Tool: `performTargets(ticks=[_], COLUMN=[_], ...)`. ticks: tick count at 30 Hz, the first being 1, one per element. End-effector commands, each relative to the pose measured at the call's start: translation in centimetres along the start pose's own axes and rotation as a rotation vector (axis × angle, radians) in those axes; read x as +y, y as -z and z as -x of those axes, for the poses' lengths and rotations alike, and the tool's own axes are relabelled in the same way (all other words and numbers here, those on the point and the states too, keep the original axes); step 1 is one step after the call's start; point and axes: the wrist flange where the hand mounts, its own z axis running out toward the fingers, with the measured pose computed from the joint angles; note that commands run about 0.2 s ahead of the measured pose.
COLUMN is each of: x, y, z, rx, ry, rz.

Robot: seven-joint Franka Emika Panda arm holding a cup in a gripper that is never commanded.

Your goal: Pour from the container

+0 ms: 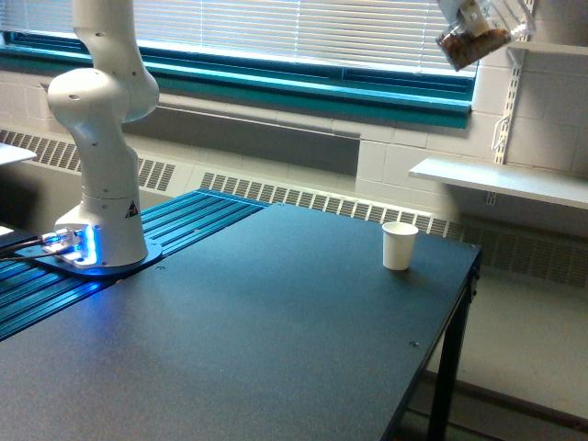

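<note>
The arm's base (101, 184) is standing at the exterior view's left on the dark table (276, 340), and the rest of the arm is going up out of the picture, so only its last part is showing again at the top right corner. There the clear container (473, 41) is hanging high in the air, tilted to one side, with dark brown grains lying inside it. The gripper itself is mostly cut off by the top edge, so I cannot tell how its fingers are standing; I am only judging that it is carrying the container, because nothing else is supporting it. The white paper cup (399, 246) is standing upright on the table near the far right edge, well below the container and a little toward the exterior view's left of it. No grains are falling between them. In my judgement the carrying step is in hand and the pouring is not yet begun. The next move is calling for bringing the container down and across until its lip is just above the cup's mouth, and only then tipping it further, slowly, because from this height the grains would be scattering over the table.
</note>
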Motion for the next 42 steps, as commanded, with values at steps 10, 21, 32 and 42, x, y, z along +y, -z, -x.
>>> performTargets(ticks=[10, 21, 32, 42], x=[-0.2, -2.0, -4.3, -5.9], y=[-0.1, -0.7, -1.0, -1.3], z=[-0.1, 3.1, 8.0, 12.8], rx=[0.017, 0.003, -0.01, -0.044], ry=[0.011, 0.067, 0.128, 0.165], rz=[0.015, 0.009, -0.006, -0.025])
